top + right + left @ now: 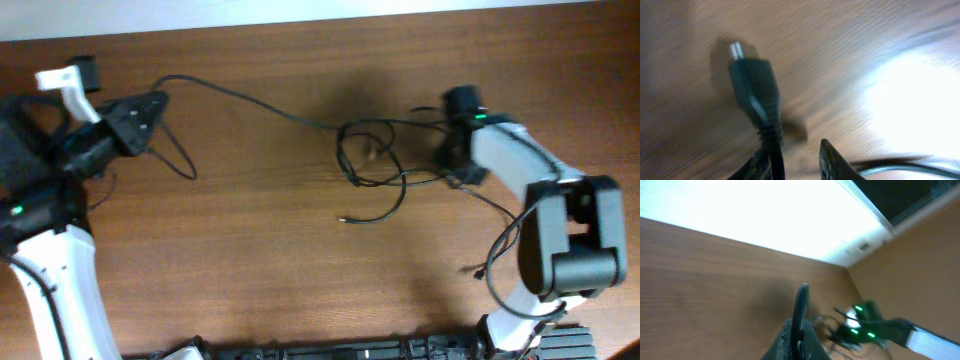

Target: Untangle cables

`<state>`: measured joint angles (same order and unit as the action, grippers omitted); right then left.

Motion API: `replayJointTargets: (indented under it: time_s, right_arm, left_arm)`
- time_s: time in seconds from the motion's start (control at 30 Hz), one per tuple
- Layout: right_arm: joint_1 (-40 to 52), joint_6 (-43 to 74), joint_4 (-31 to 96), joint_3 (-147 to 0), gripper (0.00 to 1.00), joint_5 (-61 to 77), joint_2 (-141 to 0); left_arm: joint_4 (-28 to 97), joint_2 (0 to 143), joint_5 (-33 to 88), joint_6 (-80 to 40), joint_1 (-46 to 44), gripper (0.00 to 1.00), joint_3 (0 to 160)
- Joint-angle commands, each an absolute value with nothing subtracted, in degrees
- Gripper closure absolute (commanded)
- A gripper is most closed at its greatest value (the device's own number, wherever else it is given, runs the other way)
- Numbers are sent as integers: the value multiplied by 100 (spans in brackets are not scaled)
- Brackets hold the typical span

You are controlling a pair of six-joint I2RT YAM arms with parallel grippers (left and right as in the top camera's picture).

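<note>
Black cables (370,152) lie tangled in the middle of the bench (250,260), one of them stretched left to the left pincer (158,100), which is clenched on it. At the tangle's right edge the right pincer (455,165) straddles another just behind its plug (752,92); whether it grips I cannot tell.

table: brown wood-grain top (250,260), fills nearly all of the overhead view
shadow: soft dark patch (350,100) on the wood, toward the far side
far edge: pale strip (200,12) running along the top of the overhead view
near edge: black ridged object (350,350), cropped by the frame; possibly a rail or keyboard, too little visible to tell
left wrist background: washed-out white surface (765,215) beyond the wood; small pale fixture (863,246) at its right end; dark panel (900,197) above that
right wrist: bright glare (910,95) on the blurred grain
</note>
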<state>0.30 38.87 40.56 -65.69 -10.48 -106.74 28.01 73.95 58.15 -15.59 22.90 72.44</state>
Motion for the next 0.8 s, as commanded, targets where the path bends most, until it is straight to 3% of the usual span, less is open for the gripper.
replayJointTargets:
  time_s: [0.0, 0.07, 0.1, 0.23, 0.37, 0.5, 0.57, 0.6, 0.63, 0.67, 0.7, 0.77]
  right_arm:
    - [-904, 3542, 4309, -6539, 71, -1240, -10541]
    - [-1306, 3092, 4331, -6539, 47, -690, -10541]
    - [-1361, 3015, 4331, -6539, 43, -596, -10541]
    - [-1109, 2418, 4329, -6556, 41, 941, -10226]
    - [-650, 2099, 4318, -6571, 38, 1140, -9144]
    - [-132, 1435, 4313, -6569, 27, 1723, -8014]
    - [325, 1236, 4313, -6569, 24, 2104, -8014]
    - [620, 1234, 4311, -6569, 23, 2102, -8068]
    - [930, 1219, 4303, -6569, 23, 2099, -8132]
    - [1179, 1216, 4281, -6569, 20, 2071, -8197]
    - [1431, 1085, 4241, -6569, 19, 2080, -8287]
    - [2069, 792, 4191, -6569, 18, 2049, -8543]
  left_arm:
    - [2792, 7299, 5745, -1468, 2744, 100, 7345]
    - [2799, 7306, 5741, -1468, 2749, 100, 7343]
    - [2814, 7314, 5719, -1468, 2714, 100, 7338]
    - [3356, 7317, 4805, -1468, 2143, 100, 7323]
    - [3688, 7317, 3837, -1470, 1378, 100, 7323]
    - [3889, 7330, 2510, -1470, 703, 95, 7319]
    - [3957, 7487, 2158, -1474, 408, 74, 7317]
    - [3957, 7625, 2158, -1494, 298, 59, 7317]
    - [3957, 7791, 2158, -1494, 228, 43, 7317]
    - [3957, 7937, 2158, -1494, 193, 13, 7317]
    - [3959, 8117, 2158, -1575, 185, 1, 7317]
    - [3959, 8552, 2161, -2078, 187, 1, 7317]
